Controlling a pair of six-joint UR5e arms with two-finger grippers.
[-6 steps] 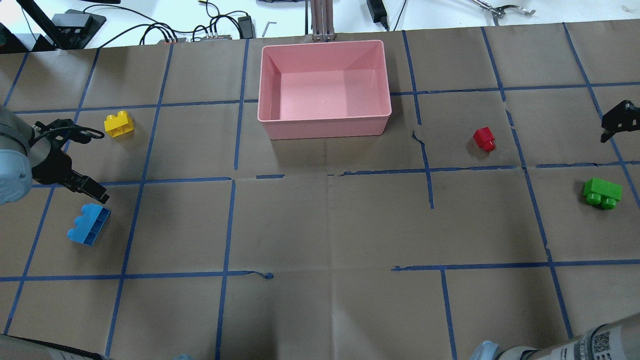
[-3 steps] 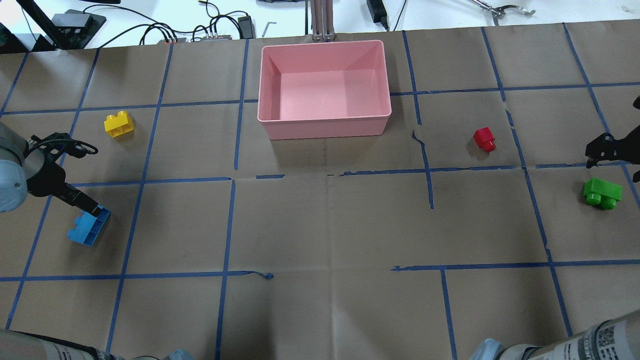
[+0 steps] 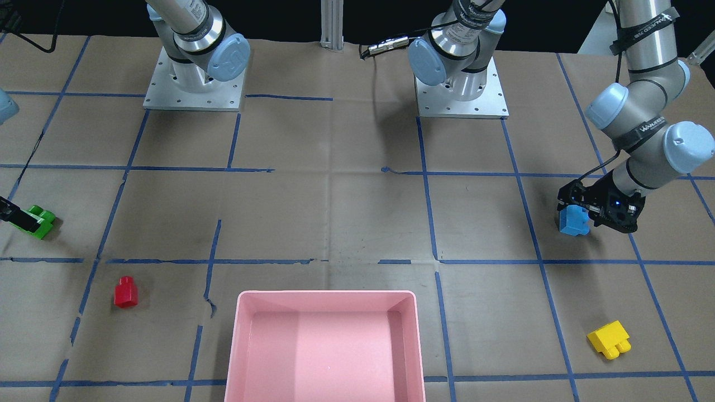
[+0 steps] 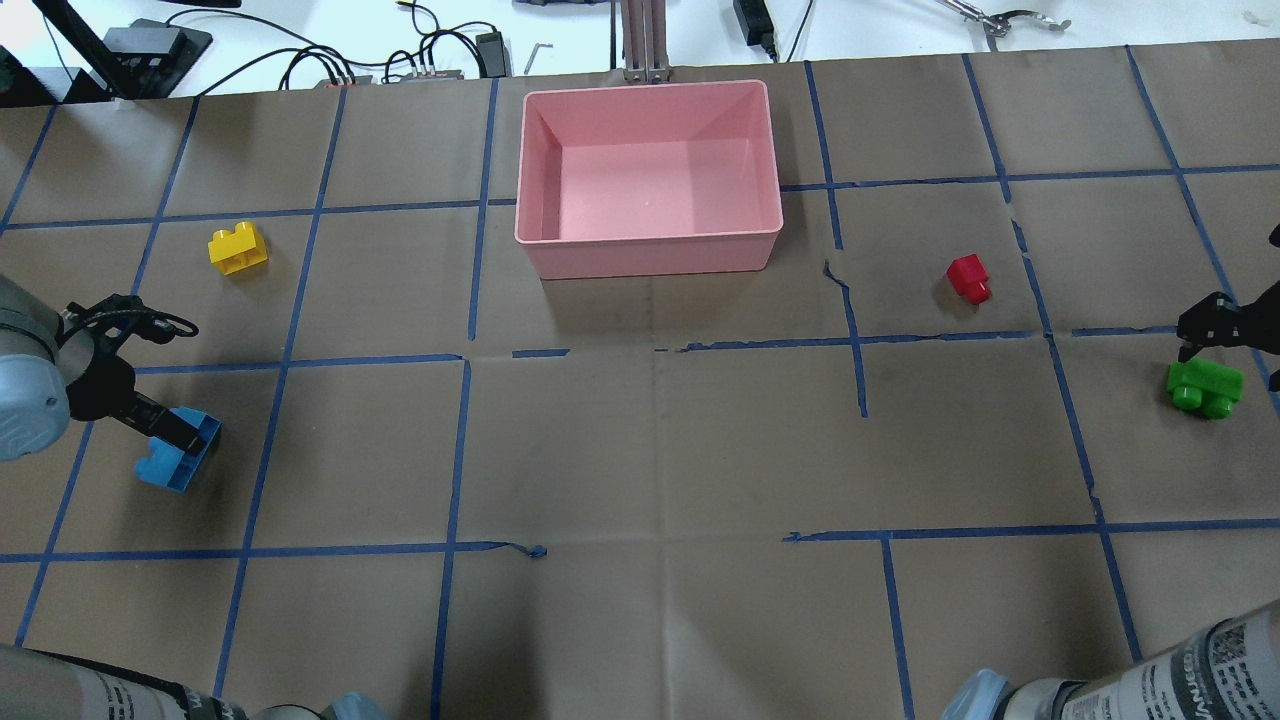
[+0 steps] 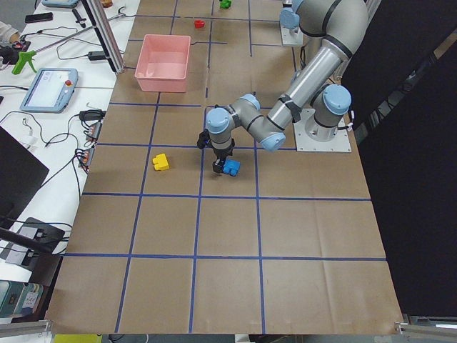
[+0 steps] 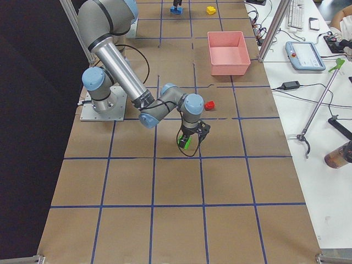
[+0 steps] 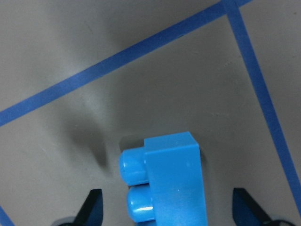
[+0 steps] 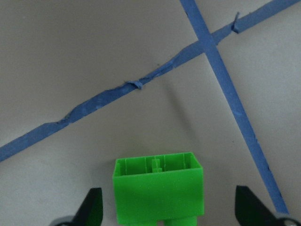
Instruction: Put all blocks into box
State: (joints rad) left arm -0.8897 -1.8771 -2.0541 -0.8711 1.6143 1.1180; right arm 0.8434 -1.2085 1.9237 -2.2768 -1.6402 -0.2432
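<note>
Blue block [image 4: 160, 468] sits inside spread left pincer [image 7: 169, 212], green block [image 4: 1205, 385] inside spread right pincer [image 8: 167, 209], box [image 4: 650, 256] well apart.

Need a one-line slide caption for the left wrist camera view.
Left gripper open astride the blue block, which lies on its side on the brown paper.

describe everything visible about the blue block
The blue block is a glossy plastic toy brick with a row of round studs; the left wrist view shows two before the frame cuts it off. It lies on its side on the brown paper table, studs pointing sideways, hollow ribbed underside visible from overhead. It sits on the robot's left, nearer the robot than the yellow block, well away from the pink box. The open left gripper straddles it, with a gap on either side in the wrist view.
</note>
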